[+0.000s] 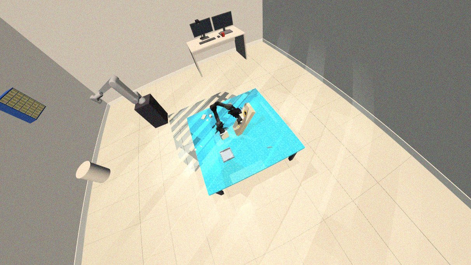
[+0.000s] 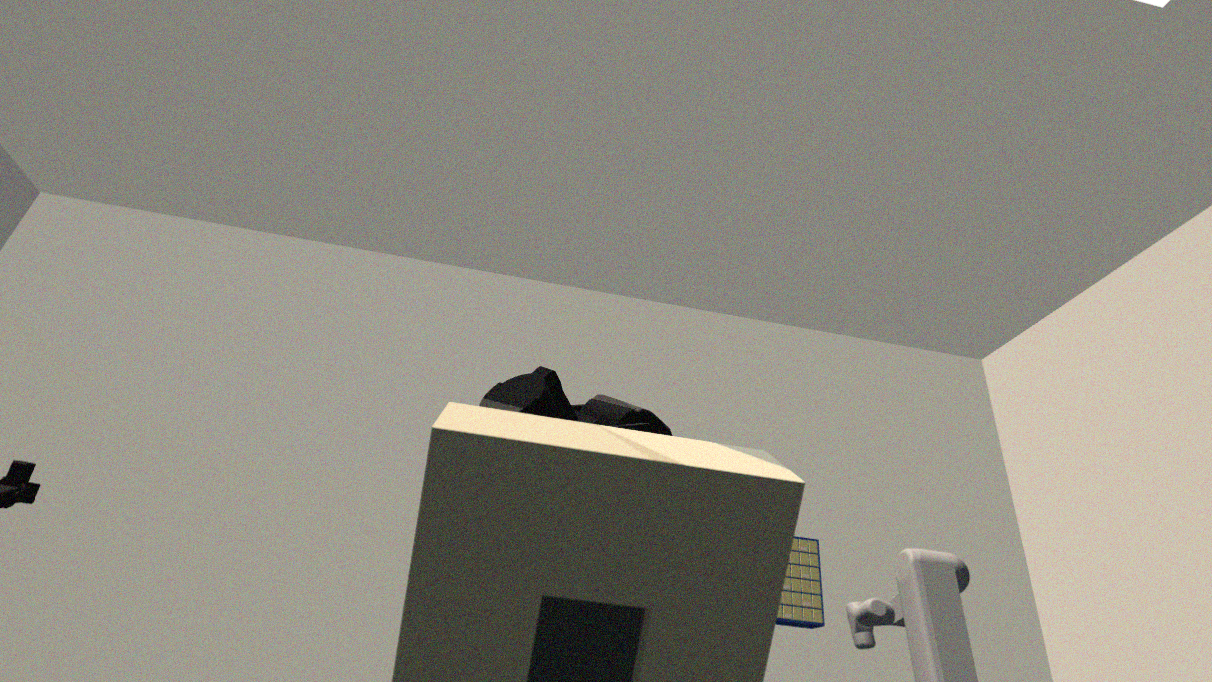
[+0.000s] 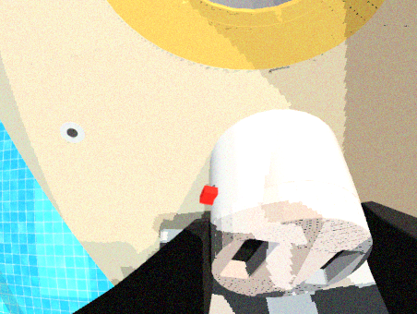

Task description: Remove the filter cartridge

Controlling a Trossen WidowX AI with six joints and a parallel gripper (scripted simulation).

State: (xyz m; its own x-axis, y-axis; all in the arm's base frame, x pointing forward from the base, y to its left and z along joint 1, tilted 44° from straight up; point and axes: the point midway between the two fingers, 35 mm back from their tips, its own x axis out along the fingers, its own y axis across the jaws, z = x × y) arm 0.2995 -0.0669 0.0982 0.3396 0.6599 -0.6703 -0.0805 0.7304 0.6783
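The white round filter cartridge (image 3: 281, 152) is out of the panel's hole. In the wrist view its face with two narrow slots points toward the camera, and a small red block (image 3: 208, 195) shows at its left side. My gripper (image 3: 286, 224) (image 1: 239, 120) is shut on the cartridge, one black finger on each side of its outer wall. The beige service panel (image 3: 138, 92) (image 1: 248, 121) (image 2: 610, 525) stands behind it, with its yellow ring (image 3: 184, 42) at the top of the wrist view. The shallow tray (image 1: 226, 154) lies on the table, away from the gripper.
The blue table (image 1: 260, 158) bears the panel, the arm's base (image 1: 224, 135) and a small thin brown piece (image 1: 269, 147). Small pale items (image 1: 203, 116) lie near the table's far left edge. A grey robot arm (image 1: 123, 88) stands on a black pedestal off the table.
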